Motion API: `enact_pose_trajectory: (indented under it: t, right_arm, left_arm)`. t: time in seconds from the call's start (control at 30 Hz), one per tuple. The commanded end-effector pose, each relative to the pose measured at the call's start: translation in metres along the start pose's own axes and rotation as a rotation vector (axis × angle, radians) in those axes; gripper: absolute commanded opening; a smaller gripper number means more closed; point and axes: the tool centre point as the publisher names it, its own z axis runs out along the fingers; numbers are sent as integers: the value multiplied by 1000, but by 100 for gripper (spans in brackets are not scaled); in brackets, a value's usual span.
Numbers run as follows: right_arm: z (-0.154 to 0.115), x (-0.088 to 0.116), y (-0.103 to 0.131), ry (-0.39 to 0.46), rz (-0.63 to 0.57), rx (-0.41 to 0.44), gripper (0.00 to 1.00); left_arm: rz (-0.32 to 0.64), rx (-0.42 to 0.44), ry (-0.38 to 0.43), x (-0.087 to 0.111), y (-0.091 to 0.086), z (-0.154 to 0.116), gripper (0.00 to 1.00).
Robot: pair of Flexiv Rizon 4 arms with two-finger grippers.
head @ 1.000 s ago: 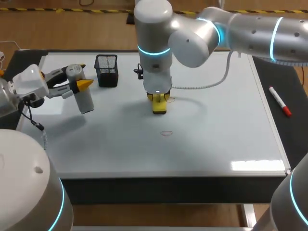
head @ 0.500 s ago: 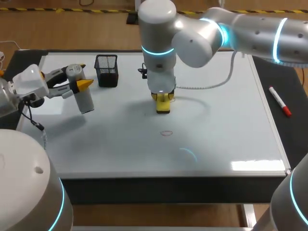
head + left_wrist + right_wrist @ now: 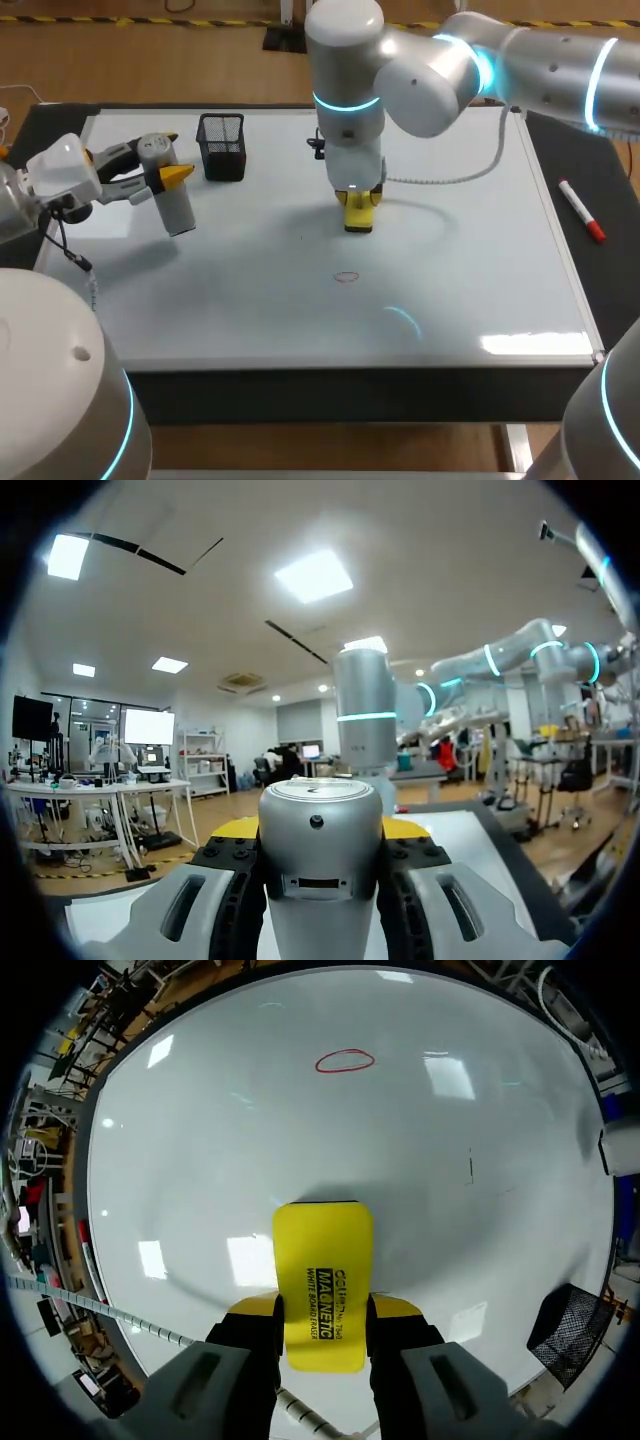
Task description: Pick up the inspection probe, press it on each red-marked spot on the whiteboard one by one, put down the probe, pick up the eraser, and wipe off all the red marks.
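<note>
Print on eraser (image 3: 322,1280), right wrist view only

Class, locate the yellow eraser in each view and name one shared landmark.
Head view: eraser at centre, beyond the red oval.
Left wrist view: not in it.
Right wrist view: eraser between the right gripper's jaws.
Landmark: red oval, head and right wrist views.

The yellow eraser (image 3: 359,215) lies flat near the middle of the whiteboard (image 3: 450,280), clamped in the right pincer (image 3: 322,1325). One red oval mark (image 3: 346,277) lies near it. The grey cylindrical probe (image 3: 172,198) hangs tilted in the left pincer (image 3: 170,155) over the board's left part.
</note>
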Motion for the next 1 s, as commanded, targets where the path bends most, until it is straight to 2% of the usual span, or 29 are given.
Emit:
enact_pose_trajectory:
  t: [0.03,0.33,0.47,0.73,1.0]
  right_arm:
    - [3,13,-1,-1,7,3,0]
    - [-1,19,-3,-6,28,7,0]
    - [-11,23,-5,-30,30,-3,0]
    - [-35,48,-18,-29,55,25,0]
    - [-38,78,-33,-37,141,26,0]
  left_arm:
    - [1,1,-1,1,-1,0,0]
    - [1,1,-1,1,-1,0,0]
    - [1,1,-1,1,-1,0,0]
    - [1,1,-1,1,-1,0,0]
    - [1,1,-1,1,-1,0,0]
